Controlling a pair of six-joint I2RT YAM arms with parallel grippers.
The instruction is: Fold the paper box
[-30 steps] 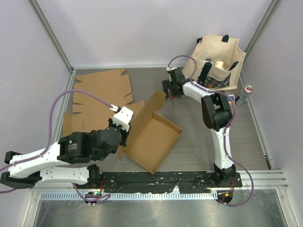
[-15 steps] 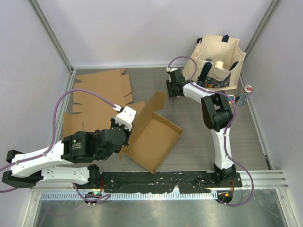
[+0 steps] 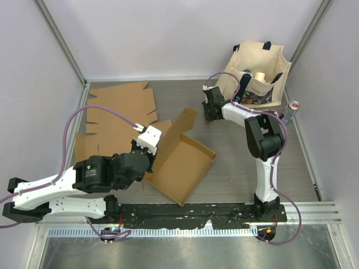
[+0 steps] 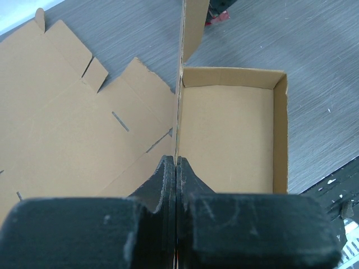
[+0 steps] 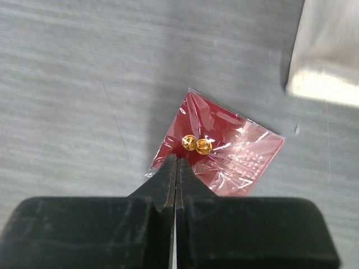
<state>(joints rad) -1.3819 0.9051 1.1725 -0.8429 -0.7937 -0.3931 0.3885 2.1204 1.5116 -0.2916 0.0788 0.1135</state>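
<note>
The paper box (image 3: 182, 162) is a brown cardboard tray in the middle of the table, its lid flap (image 3: 178, 128) standing up. My left gripper (image 3: 150, 150) is shut on the tray's left wall, and in the left wrist view that thin wall (image 4: 178, 112) runs straight out from between the closed fingers (image 4: 176, 162). My right gripper (image 3: 211, 115) reaches down to the table at the back, beside the bag. In the right wrist view it (image 5: 176, 159) is shut on the near edge of a red plastic packet (image 5: 230, 151) with two gold pins.
A flat, unfolded cardboard sheet (image 3: 118, 109) lies at the back left, partly under the box. A cream tote bag (image 3: 258, 73) full of items stands at the back right, with a drinks can (image 3: 289, 112) next to it.
The right gripper has closed from wide open and shifted slightly right at the packet. The left gripper nudged a little to the right, still clamped on the box wall.
</note>
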